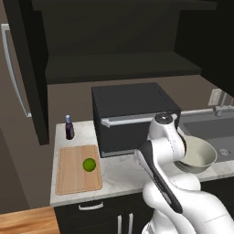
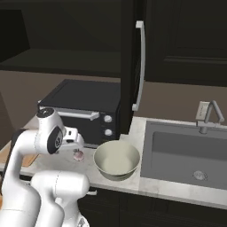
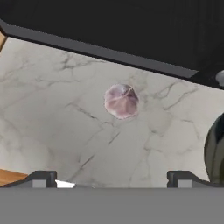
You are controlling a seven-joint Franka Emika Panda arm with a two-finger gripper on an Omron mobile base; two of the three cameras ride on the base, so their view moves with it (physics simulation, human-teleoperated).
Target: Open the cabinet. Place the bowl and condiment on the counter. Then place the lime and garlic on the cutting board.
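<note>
The cabinet (image 1: 119, 67) stands open, both doors (image 2: 129, 62) swung out over the counter (image 1: 119, 173). The pinkish garlic (image 3: 122, 101) lies on the marble in front of the black oven, also seen as the garlic (image 2: 78, 154) just left of the bowl (image 2: 117, 159). My gripper (image 3: 112, 179) hangs above the garlic, open, with nothing between its fingers (image 3: 43, 178). The cream bowl (image 1: 197, 155) sits near the counter's front edge by the sink. The purple condiment (image 1: 69, 128) stands upright behind the cutting board (image 1: 73, 176). The green lime (image 1: 89, 164) rests on the board.
A black countertop oven (image 1: 132, 116) with a silver handle fills the back of the counter. The sink (image 2: 186, 150) and its faucet (image 2: 209, 116) lie to the right. The cabinet's left door (image 1: 18, 68) juts out at the far left.
</note>
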